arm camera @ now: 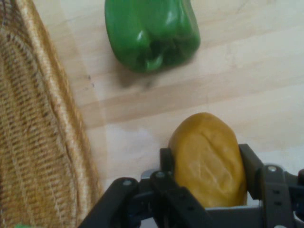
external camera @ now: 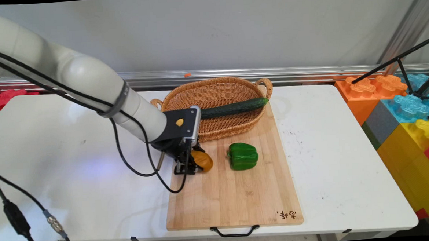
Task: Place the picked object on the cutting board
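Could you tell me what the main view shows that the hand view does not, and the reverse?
Only the main view shows the cucumber lying across the wicker basket with its tip over the rim, the whole cutting board with its black handle, and the coloured blocks at the right.

The hand view shows more closely the gripper with its two fingers against the sides of the yellow-orange object.

Both show the green bell pepper on the board, apart from that object, and the basket beside them.
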`<state>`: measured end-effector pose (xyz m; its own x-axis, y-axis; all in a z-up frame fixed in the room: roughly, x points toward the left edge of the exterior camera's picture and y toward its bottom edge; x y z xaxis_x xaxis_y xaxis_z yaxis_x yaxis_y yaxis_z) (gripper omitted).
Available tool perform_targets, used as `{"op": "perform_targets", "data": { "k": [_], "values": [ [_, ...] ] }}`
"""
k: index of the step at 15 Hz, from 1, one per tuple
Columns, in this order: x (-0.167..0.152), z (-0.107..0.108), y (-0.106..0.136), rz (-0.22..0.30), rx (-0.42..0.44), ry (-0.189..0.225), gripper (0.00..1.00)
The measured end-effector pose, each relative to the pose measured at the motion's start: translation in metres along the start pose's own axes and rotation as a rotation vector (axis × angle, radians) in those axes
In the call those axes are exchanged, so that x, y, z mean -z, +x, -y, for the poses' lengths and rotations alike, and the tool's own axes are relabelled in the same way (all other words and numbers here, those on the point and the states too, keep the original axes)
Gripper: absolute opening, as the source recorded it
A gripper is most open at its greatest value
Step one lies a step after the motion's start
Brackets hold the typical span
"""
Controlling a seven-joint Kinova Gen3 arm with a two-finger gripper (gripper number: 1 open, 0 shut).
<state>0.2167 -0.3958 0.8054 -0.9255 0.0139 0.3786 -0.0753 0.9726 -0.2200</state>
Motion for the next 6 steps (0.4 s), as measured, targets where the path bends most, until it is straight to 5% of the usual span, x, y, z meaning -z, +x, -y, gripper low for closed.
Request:
{"op": "perform_targets", "data": {
  "k": [2,3,6],
  "values": [
    [-0.0053,0.0007,0.0025,-0.009,-0.005,-0.002,0.0],
    [-0.0074,0.0009,0.0037,-0.013,-0.008,-0.004,1.0],
    [-0.0088,0.0032,0.01,-0.027,-0.019,-0.006,1.0]
  ]
}}
